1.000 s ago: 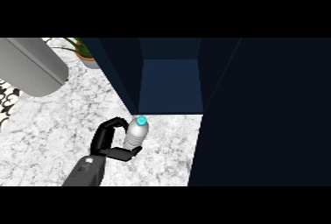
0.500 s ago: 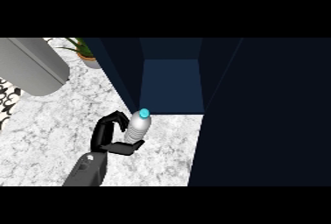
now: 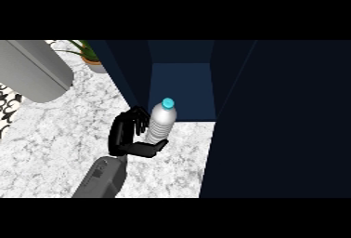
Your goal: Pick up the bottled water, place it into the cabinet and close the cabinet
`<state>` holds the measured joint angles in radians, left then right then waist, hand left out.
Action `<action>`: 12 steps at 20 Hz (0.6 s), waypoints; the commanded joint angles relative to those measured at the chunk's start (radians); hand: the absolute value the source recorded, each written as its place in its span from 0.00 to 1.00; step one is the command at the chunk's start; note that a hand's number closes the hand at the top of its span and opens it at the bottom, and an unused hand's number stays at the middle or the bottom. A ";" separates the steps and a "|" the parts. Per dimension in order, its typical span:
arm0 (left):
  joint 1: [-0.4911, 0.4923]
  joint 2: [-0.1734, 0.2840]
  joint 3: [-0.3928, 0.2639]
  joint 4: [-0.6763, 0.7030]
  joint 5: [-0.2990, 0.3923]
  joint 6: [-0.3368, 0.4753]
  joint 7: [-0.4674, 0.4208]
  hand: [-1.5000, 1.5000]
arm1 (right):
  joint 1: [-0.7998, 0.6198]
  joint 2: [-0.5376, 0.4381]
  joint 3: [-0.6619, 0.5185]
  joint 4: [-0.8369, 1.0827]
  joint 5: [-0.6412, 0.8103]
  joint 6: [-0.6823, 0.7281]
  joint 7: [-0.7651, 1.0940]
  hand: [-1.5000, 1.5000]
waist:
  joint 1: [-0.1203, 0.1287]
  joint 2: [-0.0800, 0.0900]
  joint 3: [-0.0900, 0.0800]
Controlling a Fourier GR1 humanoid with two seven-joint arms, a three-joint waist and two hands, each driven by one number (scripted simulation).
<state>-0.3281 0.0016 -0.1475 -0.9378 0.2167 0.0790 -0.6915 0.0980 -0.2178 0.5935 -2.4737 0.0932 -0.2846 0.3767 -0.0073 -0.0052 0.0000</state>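
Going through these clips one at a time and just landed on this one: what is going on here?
One hand is curled round a bottled water with a blue cap, holding it upright over the marble counter, right in front of the open dark blue cabinet. The bottle is not yet inside. Which hand it is cannot be told; no other hand shows. A potted plant stands at the back.

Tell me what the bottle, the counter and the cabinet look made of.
Bottle: probably clear plastic, pale and ribbed, with a glossy turquoise cap. Counter: looks like polished marble, white with grey veining. Cabinet: a smooth, matte dark navy surface, perhaps painted wood or laminate; no grain shows to settle it.
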 commanded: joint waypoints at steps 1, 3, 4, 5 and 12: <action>0.011 -0.001 -0.138 -0.118 0.095 0.133 0.073 1.00 | -0.006 -0.015 -0.016 -0.096 0.060 0.003 0.082 0.00 | 0.000 0.002 0.000; -0.014 -0.002 -0.161 -0.218 0.093 0.174 0.202 1.00 | 0.034 -0.040 -0.042 -0.104 0.013 0.020 0.017 0.00 | 0.001 0.000 0.001; -0.038 -0.002 -0.142 -0.226 0.086 0.195 0.235 1.00 | 0.059 -0.019 0.022 -0.080 0.074 -0.003 -0.011 0.00 | 0.000 0.000 0.000; -0.080 -0.002 -0.159 -0.167 0.095 0.203 0.210 1.00 | 0.041 -0.029 -0.001 -0.097 0.072 0.002 0.024 0.00 | -0.004 0.003 0.000; -0.189 -0.001 -0.174 -0.163 0.084 0.309 0.319 1.00 | 0.055 -0.032 0.034 -0.101 0.098 -0.016 0.004 0.00 | -0.002 0.003 0.000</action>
<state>-0.4707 0.0010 -0.3317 -1.0951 0.3257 0.3590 -0.4474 0.1328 -0.2406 0.6047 -2.4831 0.0885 -0.2946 0.3505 -0.0143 -0.0027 -0.0002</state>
